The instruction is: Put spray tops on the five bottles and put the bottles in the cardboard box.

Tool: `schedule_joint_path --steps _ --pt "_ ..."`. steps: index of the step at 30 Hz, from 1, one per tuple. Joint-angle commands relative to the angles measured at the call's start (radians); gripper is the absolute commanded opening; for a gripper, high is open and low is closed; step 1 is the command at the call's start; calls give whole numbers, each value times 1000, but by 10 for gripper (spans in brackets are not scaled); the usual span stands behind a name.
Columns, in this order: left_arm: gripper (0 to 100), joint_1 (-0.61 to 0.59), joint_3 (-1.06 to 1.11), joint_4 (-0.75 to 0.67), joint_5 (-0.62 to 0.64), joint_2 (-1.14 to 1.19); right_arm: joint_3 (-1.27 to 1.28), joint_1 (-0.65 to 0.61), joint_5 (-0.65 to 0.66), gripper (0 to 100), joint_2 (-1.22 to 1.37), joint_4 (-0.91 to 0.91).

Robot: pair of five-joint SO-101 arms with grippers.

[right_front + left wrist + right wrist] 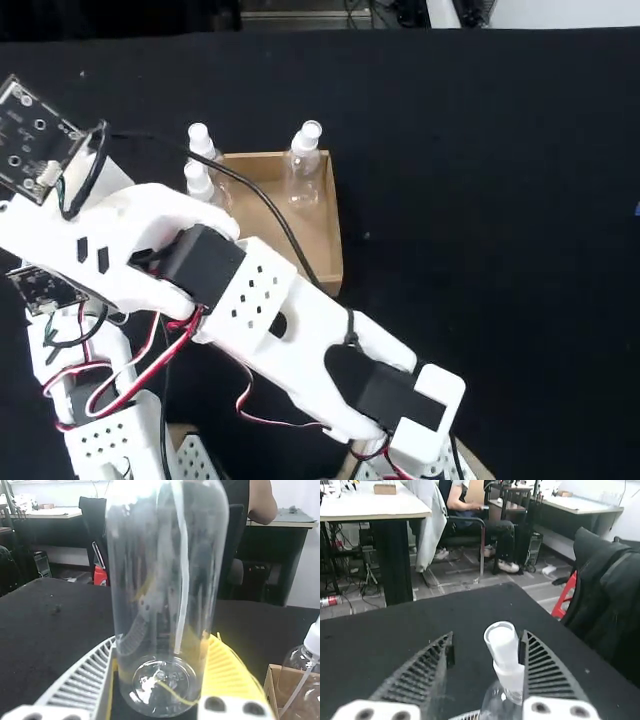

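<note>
My left gripper (165, 645) is shut on a clear bottle (165, 570) that stands upright between its fingers, with a thin tube running down inside it. My right gripper (487, 637) is open around a white spray top (502, 647) sitting on a clear bottle neck (495, 705); the top rests against one finger. The cardboard box (300, 230) holds four bottles with spray tops: three at its left edge (200, 140) (197, 180), one of them hidden under the arm, and one at its far right corner (305, 160). In the high view the left gripper is at the upper left end of a long white arm (270, 300), and the right gripper is out of view.
The white arm crosses from the lower right to the upper left, over the box's near left side. A second arm (100, 420) stands at the lower left. The box corner (280, 680) and a capped bottle (300, 670) lie close beside the left gripper. Black cloth (480, 200) covers the table.
</note>
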Motion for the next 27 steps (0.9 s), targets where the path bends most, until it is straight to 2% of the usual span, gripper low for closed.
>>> schedule_joint_path --steps 1,4,14,18,22,27 --pt "30 8 12 0 3 -12 -130 2 -5 173 -130 204" --pt "30 10 12 -2 3 -14 -189 60 -5 173 -199 377" --pt "30 8 10 3 11 -14 -209 454 5 177 -384 741" --pt "29 22 -18 -60 12 -14 -208 646 5 177 -456 855" --pt "29 73 -139 -58 5 -12 -205 838 5 177 -510 961" --pt "30 173 -430 106 5 -3 -107 997 5 177 -573 953"
